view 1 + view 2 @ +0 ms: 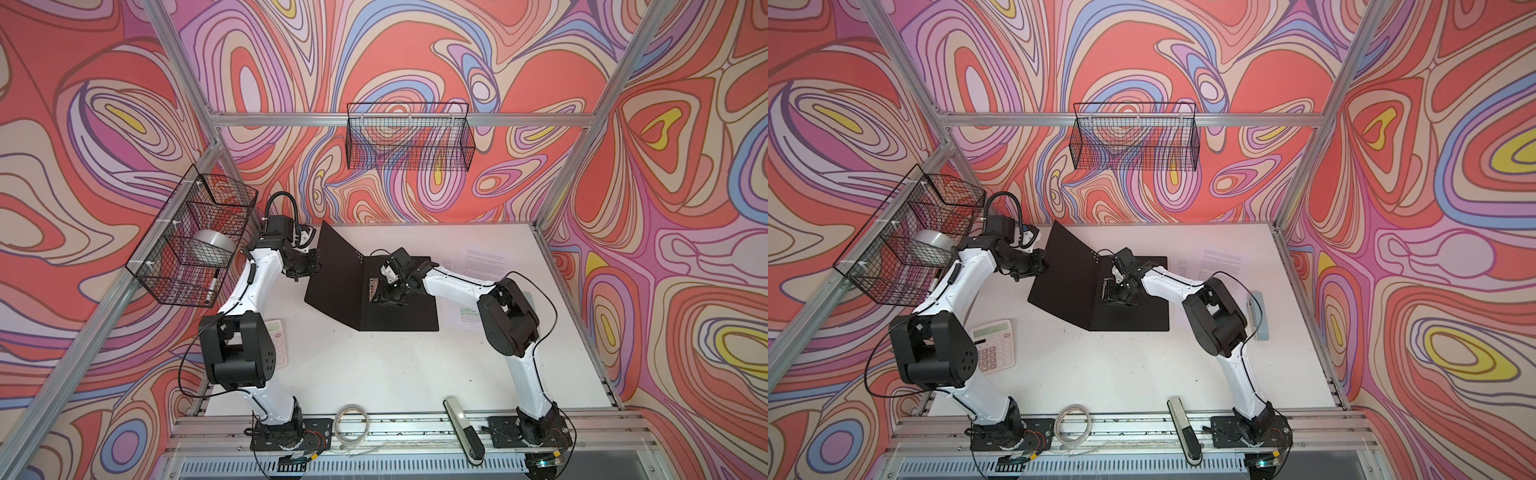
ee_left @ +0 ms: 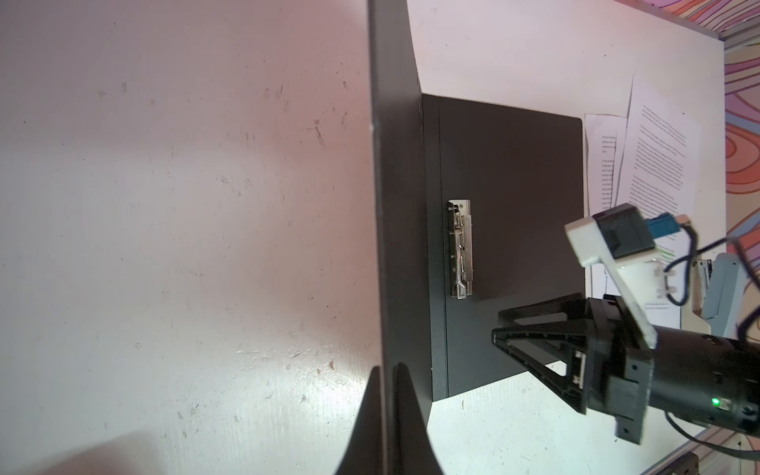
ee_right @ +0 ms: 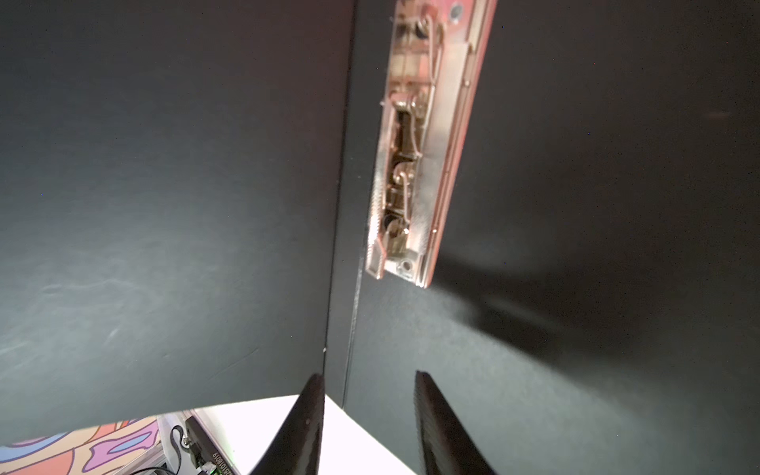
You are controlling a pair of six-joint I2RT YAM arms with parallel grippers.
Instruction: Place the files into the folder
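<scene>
Left wrist view: one folder (image 2: pixel 510 185) — left jaws clenched on its cover, right jaws parted — three files (image 2: pixel 654 152).

Your folder (image 1: pixel 399 318) lies open in the middle of the table (image 1: pixel 374 374), black inside facing up. Its right panel rests flat. The left cover (image 1: pixel 332 270) stands raised from the spine, tilted out to the left. A metal clip (image 2: pixel 461 249) sits on the flat panel just beside the spine and runs along it. Your files (image 1: pixel 484 262), white sheets of small black text, lie loose and overlapping just right of the folder. A nearer sheet (image 1: pixel 465 316) shows green highlighted lines.
</scene>
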